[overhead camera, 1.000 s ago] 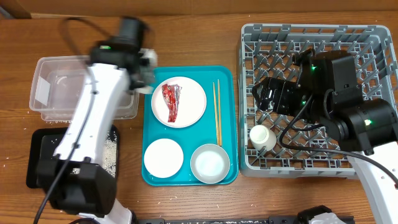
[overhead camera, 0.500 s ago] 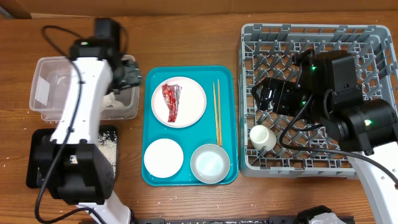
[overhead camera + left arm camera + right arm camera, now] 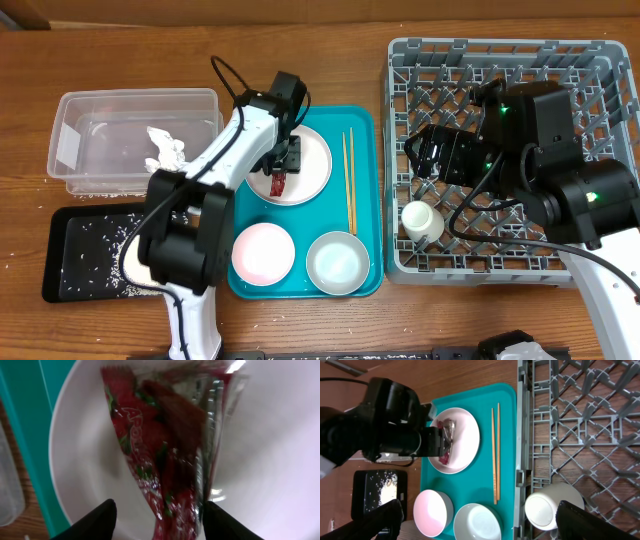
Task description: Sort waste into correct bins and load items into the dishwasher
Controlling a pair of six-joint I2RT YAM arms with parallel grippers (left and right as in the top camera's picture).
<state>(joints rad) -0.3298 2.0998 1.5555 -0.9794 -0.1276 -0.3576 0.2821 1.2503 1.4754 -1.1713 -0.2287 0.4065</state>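
The red wrapper [image 3: 165, 460] lies on a white plate [image 3: 312, 168] at the back of the teal tray. My left gripper [image 3: 160, 522] hangs low over it, open. Its two black fingertips [image 3: 95, 520] straddle the wrapper's near end, and the right one touches the foil edge. A crumpled tissue [image 3: 160, 148] lies in the clear tub [image 3: 80, 110]. Rice is scattered in the black tray [image 3: 90, 262]. Two chopsticks [image 3: 349, 180], a pink bowl [image 3: 263, 250] and a white bowl [image 3: 337, 262] lie on the teal tray. My right gripper [image 3: 480, 525] is wide open and empty over the dish rack [image 3: 500, 60], where a white cup [image 3: 420, 222] sits.
The teal serving tray [image 3: 360, 120] lies between the tub and the grey rack. The left arm [image 3: 215, 160] stretches across the tub's right end. Bare wooden table [image 3: 300, 50] runs along the back.
The left arm swung right from the clear tub to the plate and dropped over the wrapper. The tissue now lies in the tub. The right arm has not moved.
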